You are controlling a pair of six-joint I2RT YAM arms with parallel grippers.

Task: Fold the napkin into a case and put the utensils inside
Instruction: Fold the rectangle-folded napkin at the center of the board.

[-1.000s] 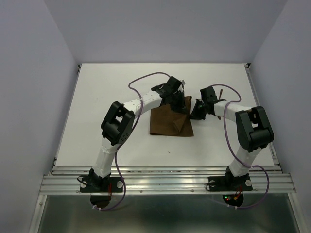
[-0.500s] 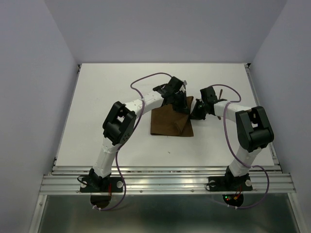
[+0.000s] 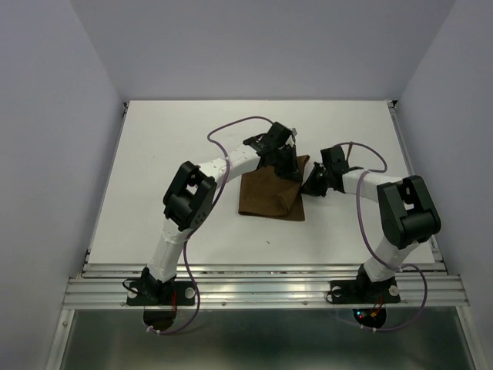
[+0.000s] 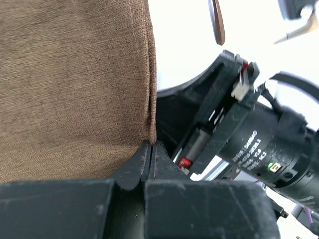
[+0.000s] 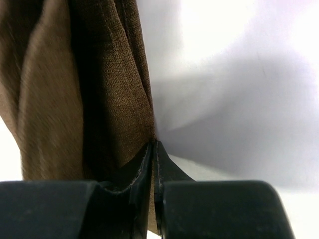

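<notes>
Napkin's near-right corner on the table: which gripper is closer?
Right. The right gripper pinches the napkin just beyond that corner; the left gripper pinches it farther back.

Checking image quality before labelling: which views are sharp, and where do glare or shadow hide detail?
Top view: even light, sharp, the napkin plain with only soft shadows. Left wrist: weave crisp, the table blown out white, a utensil slightly soft. Right wrist: napkin folds sunk in dark shadow, background a blurred grey shadow with glare above.

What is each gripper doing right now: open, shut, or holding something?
Left gripper: shut, pinching the edge of the napkin.
Right gripper: shut, pinching a fold of the napkin.
</notes>
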